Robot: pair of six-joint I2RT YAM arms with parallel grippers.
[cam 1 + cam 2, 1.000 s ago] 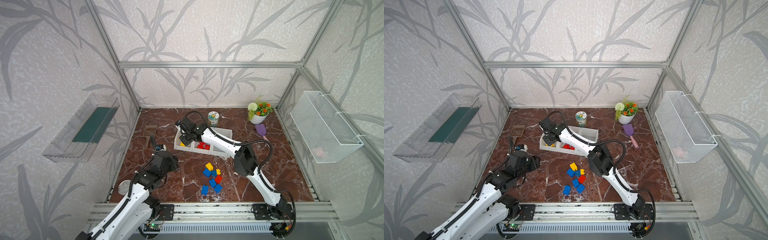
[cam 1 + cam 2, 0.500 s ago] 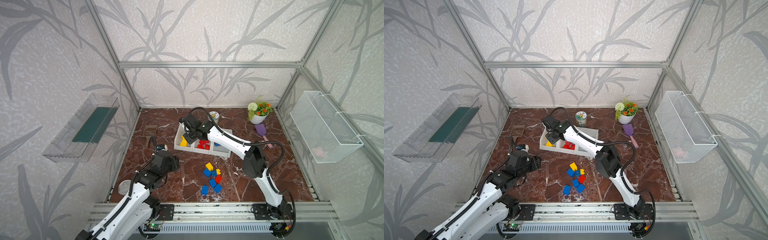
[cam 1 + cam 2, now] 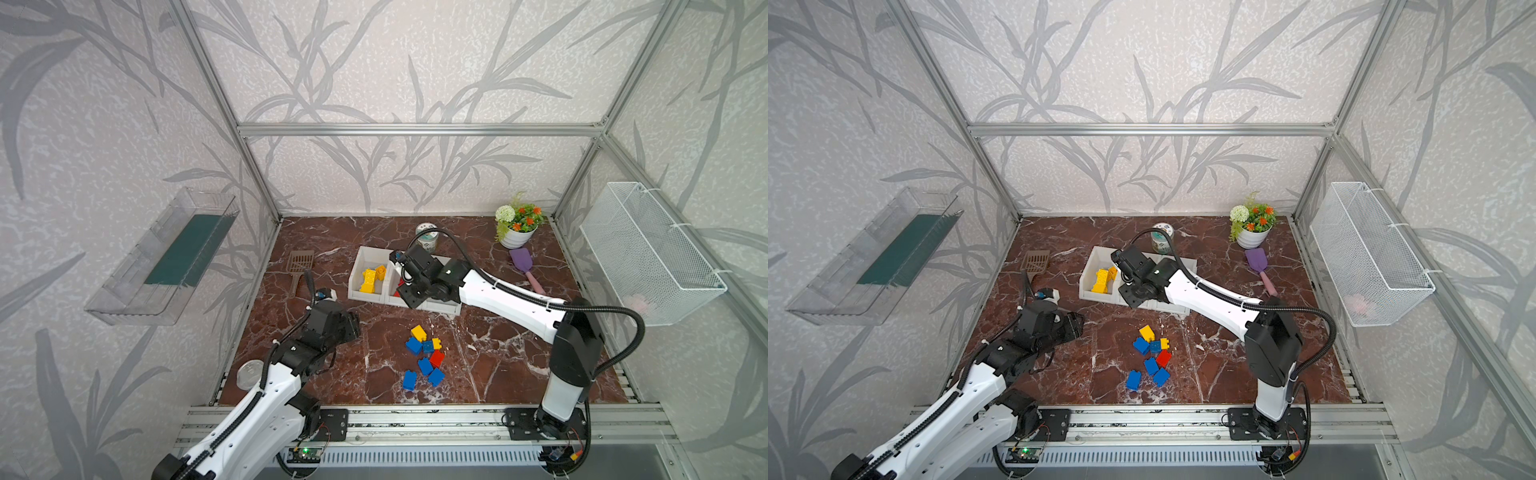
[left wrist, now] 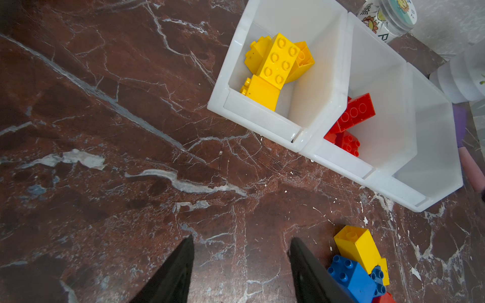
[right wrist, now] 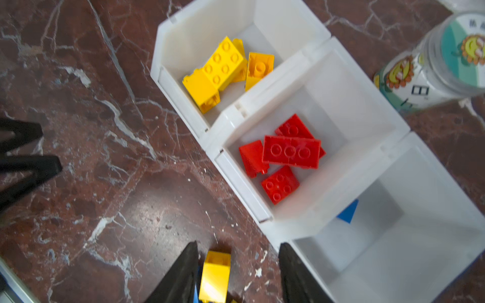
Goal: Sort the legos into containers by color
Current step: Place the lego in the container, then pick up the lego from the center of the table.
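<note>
Bricks are lying about half sorted. Yellow bricks (image 5: 223,63) are sitting in the left bin of the containers (image 4: 262,118), red bricks (image 5: 290,152) in the middle bin, and a blue piece (image 5: 347,212) is peeking out in the right one. The loose legos (image 3: 424,365) are clustering on the tabletop (image 4: 105,131), nearer than the bins.

The right gripper (image 5: 238,244) is hanging over the near rim of the bins, jaws apart and holding nothing. The left gripper (image 4: 241,237) is hovering just left of the cluster, also apart and empty.

Probably the next pick is the yellow brick (image 5: 215,275) at the cluster's far edge. It is touching a blue neighbour, so the jaws should be descending straight and straddling its flat sides squarely.

The bricks are looking hard, glossy and studded. The bins are showing smooth, slightly translucent white walls, and the tabletop is showing a dark veined marble pattern.
</note>
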